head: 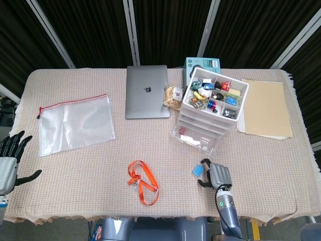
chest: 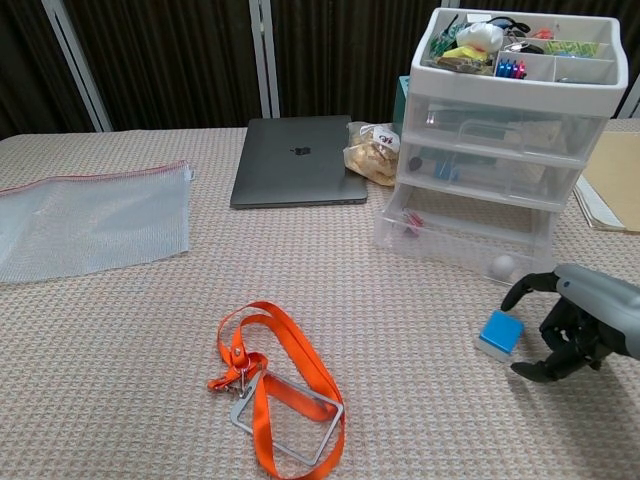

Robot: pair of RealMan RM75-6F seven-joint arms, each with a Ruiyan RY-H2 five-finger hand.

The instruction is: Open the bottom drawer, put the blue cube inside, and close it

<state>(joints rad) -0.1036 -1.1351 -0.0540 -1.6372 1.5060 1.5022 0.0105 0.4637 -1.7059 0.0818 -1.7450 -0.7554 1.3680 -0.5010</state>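
- The bottom drawer (chest: 462,240) of the white-framed, clear plastic drawer unit (chest: 500,140) is already standing pulled out, so I judge the pick-up of the cube to be the step in hand.
- The small blue cube (chest: 499,333) is lying on the beige woven table (head: 75,170), at about 6 o'clock from the open drawer and apart from it.
- The right hand (chest: 570,325) is hovering just at 3 o'clock of the cube, fingers spread and curved toward it, holding nothing.
- The left hand (head: 11,155) is waiting at the table's 9 o'clock edge, fingers spread, empty.
- Next move, as I judge it: pinching the cube, lifting it, then carrying it toward 12 o'clock over the drawer's front lip.
- Counting: one cube, one drawer unit with three drawers, one grey laptop (head: 146,92), one orange lanyard (head: 143,182), one clear zip pouch (head: 75,124), one tan folder (head: 267,108).
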